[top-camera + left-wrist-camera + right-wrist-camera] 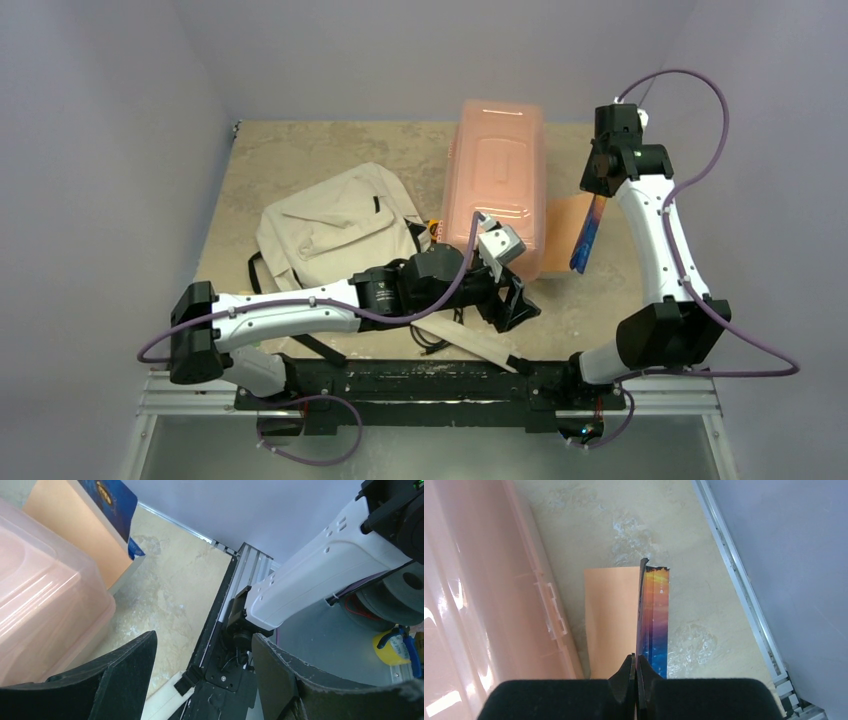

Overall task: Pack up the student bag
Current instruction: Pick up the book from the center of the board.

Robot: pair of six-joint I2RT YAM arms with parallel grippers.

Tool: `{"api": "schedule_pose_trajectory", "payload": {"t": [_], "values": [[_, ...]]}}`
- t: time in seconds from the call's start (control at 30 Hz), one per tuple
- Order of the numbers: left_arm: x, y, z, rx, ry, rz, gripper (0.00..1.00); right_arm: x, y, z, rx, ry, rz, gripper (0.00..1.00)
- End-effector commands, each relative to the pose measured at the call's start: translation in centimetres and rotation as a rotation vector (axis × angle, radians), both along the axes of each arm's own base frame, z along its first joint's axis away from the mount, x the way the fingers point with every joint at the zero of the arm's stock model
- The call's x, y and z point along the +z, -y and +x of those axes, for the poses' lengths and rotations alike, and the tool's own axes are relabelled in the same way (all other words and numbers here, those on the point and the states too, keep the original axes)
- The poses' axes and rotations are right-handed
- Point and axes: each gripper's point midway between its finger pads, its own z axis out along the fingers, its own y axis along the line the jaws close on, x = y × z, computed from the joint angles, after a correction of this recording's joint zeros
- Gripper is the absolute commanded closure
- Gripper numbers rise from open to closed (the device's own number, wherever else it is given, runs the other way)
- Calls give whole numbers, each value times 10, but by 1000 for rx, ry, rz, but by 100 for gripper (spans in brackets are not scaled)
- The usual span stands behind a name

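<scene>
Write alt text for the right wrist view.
The right claw is shut on the raised blue-to-orange cover of an open book, seen edge-on. Beyond it the book's orange inside lies on the mottled beige table, next to a translucent pink box that fills the left side.

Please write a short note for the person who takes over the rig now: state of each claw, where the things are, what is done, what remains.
Left claw: open, empty, hanging near the front edge of the table, beside the pink box.
Right claw: shut on the raised blue-and-orange cover of a book, whose orange inside lies on the table, right of the box.
Student bag: lies flat, left of the box; I cannot tell if it is unzipped.
Done: book gripped. Left: bring it to the bag and put it in.
</scene>
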Motion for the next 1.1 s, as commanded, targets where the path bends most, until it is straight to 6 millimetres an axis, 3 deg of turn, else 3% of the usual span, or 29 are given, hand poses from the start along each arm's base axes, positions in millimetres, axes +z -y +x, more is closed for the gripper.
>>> {"api": "schedule_pose_trajectory", "payload": {"t": [0.0, 0.2, 0.4, 0.53, 0.7, 1.07], "values": [[32, 14, -5, -66, 89, -115, 31, 32, -1, 12, 11, 116, -2, 100], [14, 41, -8, -112, 445, -176, 31, 27, -5, 16, 12, 106, 25, 100], [-33, 69, 11, -101, 721, -124, 31, 30, -11, 19, 21, 111, 54, 100], [-58, 83, 37, 20, 777, -74, 24, 34, -11, 19, 23, 117, 60, 100], [-85, 103, 48, 35, 810, -32, 19, 38, -10, 15, 27, 121, 54, 100], [-104, 138, 80, 153, 865, 54, 18, 44, -12, 7, 38, 130, 61, 100]]}}
